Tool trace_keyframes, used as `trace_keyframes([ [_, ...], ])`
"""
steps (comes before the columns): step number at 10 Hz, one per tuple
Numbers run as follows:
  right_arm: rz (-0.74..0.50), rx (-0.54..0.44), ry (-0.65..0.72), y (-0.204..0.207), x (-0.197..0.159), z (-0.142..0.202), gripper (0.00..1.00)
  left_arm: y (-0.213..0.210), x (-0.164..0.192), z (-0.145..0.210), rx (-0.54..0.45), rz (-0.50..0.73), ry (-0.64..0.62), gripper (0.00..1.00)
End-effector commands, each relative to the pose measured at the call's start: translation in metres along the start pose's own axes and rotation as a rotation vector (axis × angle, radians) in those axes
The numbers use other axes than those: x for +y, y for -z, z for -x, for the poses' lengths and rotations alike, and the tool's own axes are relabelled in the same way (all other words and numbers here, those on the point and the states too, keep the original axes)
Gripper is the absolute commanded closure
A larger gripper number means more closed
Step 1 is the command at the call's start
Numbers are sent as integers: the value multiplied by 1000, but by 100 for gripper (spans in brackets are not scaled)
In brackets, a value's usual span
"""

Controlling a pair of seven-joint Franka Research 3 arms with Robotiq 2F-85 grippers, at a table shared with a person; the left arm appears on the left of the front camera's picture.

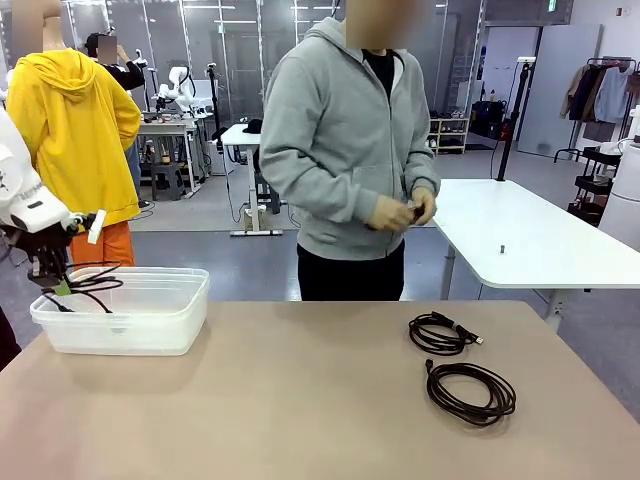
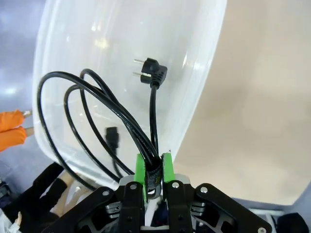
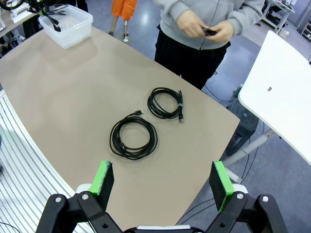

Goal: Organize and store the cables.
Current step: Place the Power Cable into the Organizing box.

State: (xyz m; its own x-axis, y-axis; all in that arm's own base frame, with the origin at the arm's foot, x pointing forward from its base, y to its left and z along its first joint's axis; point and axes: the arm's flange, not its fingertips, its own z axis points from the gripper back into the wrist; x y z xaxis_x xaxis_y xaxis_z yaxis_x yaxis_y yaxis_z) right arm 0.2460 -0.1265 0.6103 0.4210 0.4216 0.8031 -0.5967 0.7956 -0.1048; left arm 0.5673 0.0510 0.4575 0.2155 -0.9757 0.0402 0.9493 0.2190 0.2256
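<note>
1. Left end effector (image 1: 55, 285) (image 2: 153, 162): green pads pinched tight on a looped black power cord (image 2: 152, 111) (image 1: 95, 280), gripping it at the black strap round the bundle.
2. The power cord hangs over the inside of a clear plastic tub (image 1: 130, 330) (image 2: 204, 73) at the tabletop's (image 1: 300, 400) left end. Its loops fan out and its angled plug (image 2: 153, 68) dangles free.
3. Right end effector (image 3: 163, 182): fingers spread wide with nothing between them, high above the tabletop's right side.
4. Two more coiled black cables lie flat on the right of the tabletop, near each other but apart. The smaller coil (image 3: 181, 107) lies nearer the person, the larger coil (image 3: 115, 138) nearer the robot.
5. The person stands at the far edge in a grey hoodie, hands (image 1: 405, 212) together at the waist on something small and dark. I cannot tell what it is.
</note>
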Motion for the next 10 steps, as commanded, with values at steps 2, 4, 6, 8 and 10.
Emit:
trace_keyframes([
  [2,-1,-1,2,0,0,1,0,23,-3,-2,-22,-27,-34,84],
  [4,-1,-1,2,0,0,1,0,24,1,-1,-26,-35,-43,84],
  [6,-1,-1,2,0,0,1,0,26,2,0,-27,-33,-50,75],
  [8,-1,-1,2,0,0,1,0,24,3,-1,-39,-46,-54,65],
  [10,-1,-1,2,0,0,1,0,17,4,-1,-52,-57,-53,54],
])
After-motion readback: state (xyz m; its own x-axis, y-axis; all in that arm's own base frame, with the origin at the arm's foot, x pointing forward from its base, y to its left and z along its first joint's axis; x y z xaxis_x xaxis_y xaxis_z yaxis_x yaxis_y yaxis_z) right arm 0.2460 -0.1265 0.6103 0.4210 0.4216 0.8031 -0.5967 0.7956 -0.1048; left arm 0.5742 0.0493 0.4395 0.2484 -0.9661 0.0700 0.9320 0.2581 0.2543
